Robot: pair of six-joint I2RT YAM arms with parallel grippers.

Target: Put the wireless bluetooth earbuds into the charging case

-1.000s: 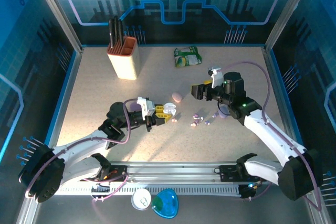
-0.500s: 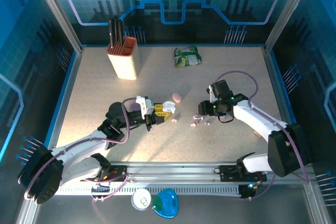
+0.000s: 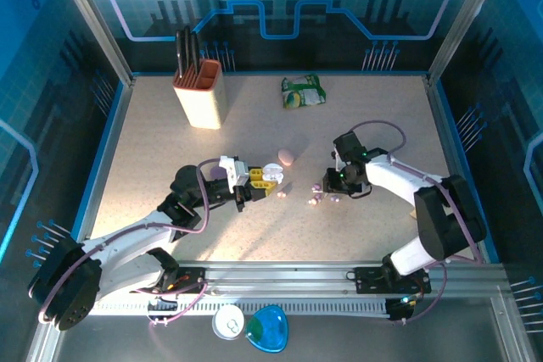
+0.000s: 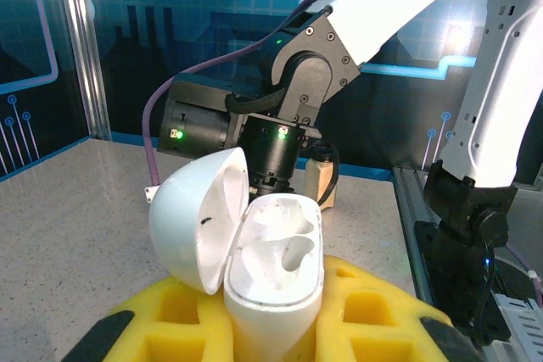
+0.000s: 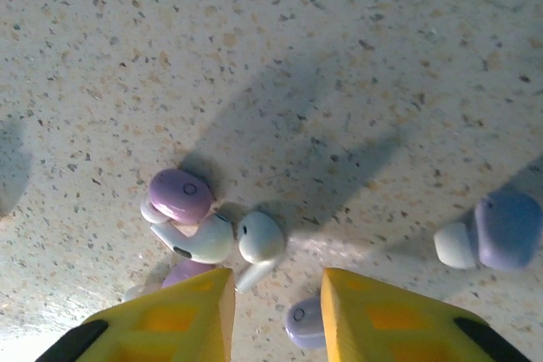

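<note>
Right gripper (image 5: 276, 311): its yellow fingers are standing narrow but not touching, low over the table (image 3: 170, 158) right of the middle, with the stem of one white earbud (image 5: 259, 239) lying just ahead of the gap; nothing is gripped yet.
Left gripper (image 4: 271, 320): it is holding the white charging case (image 4: 276, 252) upright between its yellow pads, left of the table's middle, with the lid (image 4: 199, 218) hanging open to one side.
Earbuds (image 3: 321, 195): they are lying loose in a tight cluster under the right gripper. A second white one (image 5: 204, 242) is touching the first, a pink-lilac one (image 5: 180, 195) is sitting just beside those, and a lilac one (image 5: 507, 228) is lying well apart.
Case wells: both are showing empty in the left wrist view.
Risk, crowding: the fingers are likely to catch or shove a neighbour, because the buds are touching.
Risk, slip: a pinch on the thin, smooth stem could squirt the bud out across the table.
Risk, fit: a bud taken at a skewed angle would probably jam at the well, or nudge the lid shut.
Spare case (image 3: 287, 157): a pink one is sitting nearby, towards the far edge.
Writing: none is readable; the print on the green packet (image 3: 304, 91) at the far edge is too small.
</note>
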